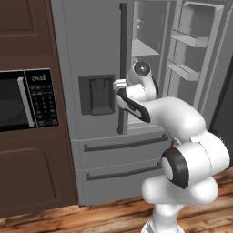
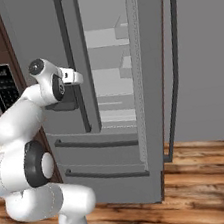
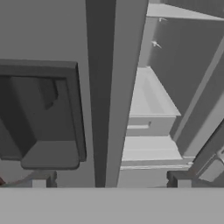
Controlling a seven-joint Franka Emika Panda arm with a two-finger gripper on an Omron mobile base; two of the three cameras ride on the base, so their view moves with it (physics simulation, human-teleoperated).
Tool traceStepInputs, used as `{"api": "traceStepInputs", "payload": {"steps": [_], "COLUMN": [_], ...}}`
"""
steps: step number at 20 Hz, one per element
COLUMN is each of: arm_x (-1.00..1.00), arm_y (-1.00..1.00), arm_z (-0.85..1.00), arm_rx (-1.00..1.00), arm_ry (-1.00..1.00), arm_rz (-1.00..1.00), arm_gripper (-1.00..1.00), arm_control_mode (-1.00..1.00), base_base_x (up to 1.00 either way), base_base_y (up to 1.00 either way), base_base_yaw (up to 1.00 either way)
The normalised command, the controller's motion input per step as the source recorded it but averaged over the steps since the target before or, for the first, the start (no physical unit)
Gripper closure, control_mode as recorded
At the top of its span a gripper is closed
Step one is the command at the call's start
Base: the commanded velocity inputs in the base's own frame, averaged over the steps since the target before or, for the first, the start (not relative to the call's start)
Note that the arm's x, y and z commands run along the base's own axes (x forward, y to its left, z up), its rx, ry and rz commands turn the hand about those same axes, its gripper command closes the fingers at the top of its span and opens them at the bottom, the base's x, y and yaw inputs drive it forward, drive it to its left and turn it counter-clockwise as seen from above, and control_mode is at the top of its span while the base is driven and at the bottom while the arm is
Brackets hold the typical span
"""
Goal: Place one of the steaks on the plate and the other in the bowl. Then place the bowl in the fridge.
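**Fridge open on one side, hand facing the other door's handle**

While the right door of the fridge [image 1: 91,45] stands swung wide, its shelves bare to the room, the gripper [image 3: 109,186] faces the edge of the closed left door. Its two fingertips [image 3: 43,181] stand far apart at the bottom of the hand view and nothing lies between them: the hand is released and carries nothing.

What the next move turns on is how the hand sits to the opening. Seen from the hand, the long dark handle [image 3: 99,87] of the closed door runs straight up the middle, its long axis vertical, close in front. The dispenser recess [image 3: 41,118] lies to the left of that handle, and the lit shelves [image 3: 148,127] lie to the right of it, deeper in. So the open compartment is off to the hand's right and further forward, not dead ahead.

From the left base view the wrist [image 1: 141,84] hangs just in front of the handle, between the recess and the open shelves; the microwave [image 1: 27,98] sits well off to the left in the brown cabinets.

No steak, plate or bowl appears in these views, and the visible shelves look bare. My judgement is that the bowl is yet to be brought here, so the arm would need to draw back from the door first.
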Motion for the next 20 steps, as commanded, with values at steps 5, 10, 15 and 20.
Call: {"api": "traceStepInputs", "payload": {"steps": [5, 10, 15, 20], "arm_x": [0.61, 0.65, 0.54, 0.46], "arm_y": [0.14, 0.0, 0.0, 0.0], "arm_z": [0.0, -0.11, -0.13, -0.1], "arm_rx": [0.0, -0.02, -0.03, -0.02], "arm_ry": [0.0, 0.0, -0.01, -0.04], "arm_rz": [0.0, 0.0, 0.0, 0.0], "arm_gripper": [-1.0, -1.0, -1.0, -1.0], "arm_control_mode": [-1.0, -1.0, -1.0, -1.0], "base_base_x": [0.0, 0.0, 0.0, 0.0], "base_base_y": [0.0, 0.0, 0.0, 0.0], "base_base_yaw": [0.0, 0.0, 0.0, 0.0]}}
